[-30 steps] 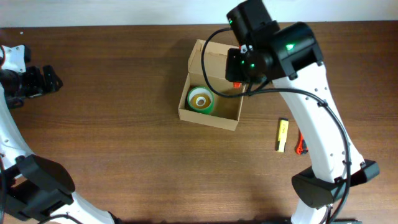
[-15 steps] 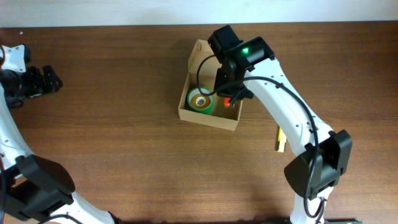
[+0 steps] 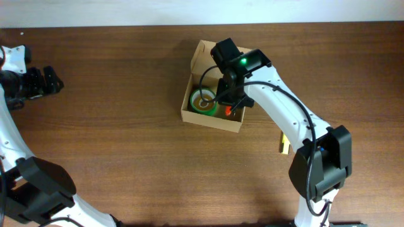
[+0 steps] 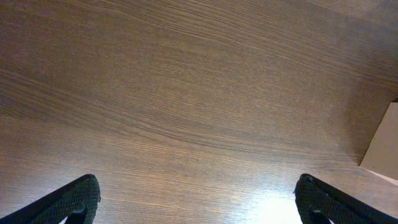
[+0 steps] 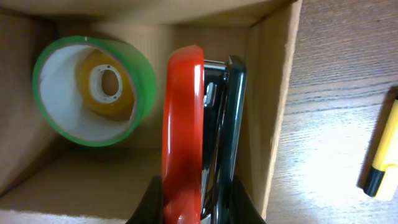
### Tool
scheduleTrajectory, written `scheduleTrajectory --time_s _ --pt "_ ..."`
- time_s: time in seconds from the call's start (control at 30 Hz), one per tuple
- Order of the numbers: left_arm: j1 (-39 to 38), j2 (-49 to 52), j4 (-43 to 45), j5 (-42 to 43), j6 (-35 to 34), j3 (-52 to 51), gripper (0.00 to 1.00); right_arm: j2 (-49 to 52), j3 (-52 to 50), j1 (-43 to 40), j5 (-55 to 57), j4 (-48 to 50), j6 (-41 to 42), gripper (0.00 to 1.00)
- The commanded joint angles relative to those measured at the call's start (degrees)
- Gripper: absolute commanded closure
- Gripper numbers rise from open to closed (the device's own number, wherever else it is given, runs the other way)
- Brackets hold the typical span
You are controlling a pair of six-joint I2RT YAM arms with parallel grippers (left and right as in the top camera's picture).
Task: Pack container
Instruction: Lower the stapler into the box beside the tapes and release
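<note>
The container (image 3: 211, 122), a tan cardboard box with its flap lid open at the back, stands at the table's far middle. A green tape roll (image 3: 203, 101) lies in its left half, with a smaller yellowish roll (image 5: 107, 84) nested inside it. My right gripper (image 3: 228, 104) reaches down into the box's right half, shut on a red and black stapler (image 5: 183, 124) that stands on edge beside the right wall (image 5: 273, 93). Far off at the table's left edge, my left gripper (image 3: 50, 82) is open, its fingers (image 4: 78, 199) wide apart over bare wood.
A yellow marker (image 3: 285, 142) lies on the table right of the box, partly under the right arm; it shows at the right edge of the right wrist view as well (image 5: 382, 155). A corner of the box (image 4: 382, 149) shows in the left wrist view.
My right gripper has swung left and come down from above the box's right rim into the box, stapler still in it. The left arm has not moved.
</note>
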Motion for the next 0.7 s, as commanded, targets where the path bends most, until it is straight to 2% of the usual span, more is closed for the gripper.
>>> scheduleTrajectory --time_s 0.0,0.67 --pt "0.0 -0.15 0.0 0.63 0.7 -0.26 0.0 -0.46 -2.36 -1.36 -1.18 1.03 0.72 0.96" --pt "0.0 -0.15 0.02 0.63 0.7 -0.26 0.0 0.28 -11.47 -2.27 -2.97 9.03 0.76 0.96"
